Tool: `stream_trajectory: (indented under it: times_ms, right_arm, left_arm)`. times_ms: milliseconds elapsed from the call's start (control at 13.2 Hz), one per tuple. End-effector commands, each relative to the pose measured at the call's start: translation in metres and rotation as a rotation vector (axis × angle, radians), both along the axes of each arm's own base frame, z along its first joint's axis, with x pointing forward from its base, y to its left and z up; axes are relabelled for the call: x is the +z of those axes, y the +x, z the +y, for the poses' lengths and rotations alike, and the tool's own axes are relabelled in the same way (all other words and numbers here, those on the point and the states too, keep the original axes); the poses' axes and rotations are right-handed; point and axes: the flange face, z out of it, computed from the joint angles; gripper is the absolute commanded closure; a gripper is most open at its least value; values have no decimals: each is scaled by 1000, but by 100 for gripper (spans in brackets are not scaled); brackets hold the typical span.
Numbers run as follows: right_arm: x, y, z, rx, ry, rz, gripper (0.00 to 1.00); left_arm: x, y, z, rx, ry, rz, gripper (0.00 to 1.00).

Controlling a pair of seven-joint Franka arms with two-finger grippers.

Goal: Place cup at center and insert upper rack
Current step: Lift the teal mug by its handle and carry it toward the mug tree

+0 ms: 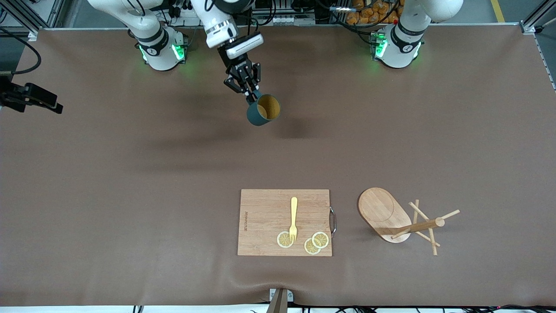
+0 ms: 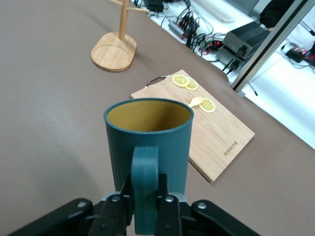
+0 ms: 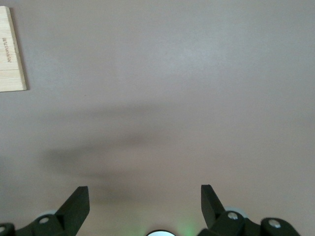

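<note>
the left gripper (image 1: pixel 251 94) pinches the cup (image 1: pixel 263 110) by its handle, up over bare table with nothing set down, while the upper rack (image 1: pixel 402 221) stands upright and untouched well away from it, and the right gripper (image 3: pixel 145 204) waits with fingers apart

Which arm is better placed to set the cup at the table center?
Left: the left gripper holds the cup by its handle above the table; the right gripper is open, empty.

— What are the arms made of?
— Round white shells are seen, with black rings at the joints. Green lights glow at both bases.
— And the left pincer (image 1: pixel 248 92)?
— It is black, with small silver screws. The right pincer (image 3: pixel 145 202) has black fingers too.
</note>
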Motion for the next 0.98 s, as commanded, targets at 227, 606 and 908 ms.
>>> stream_trajectory:
  times_ms: [227,606,908]
  right_arm:
    - [7,-21,-3,-20,-21,57,0]
    - [8,-23,-2,-70,-31,70,0]
    - [13,-19,-4,-76,-41,56,0]
  left_arm:
    - [114,61,60,54,-219,139,100]
    - [192,105,119,29,-368,244,100]
    - [224,150,172,17,-450,322,100]
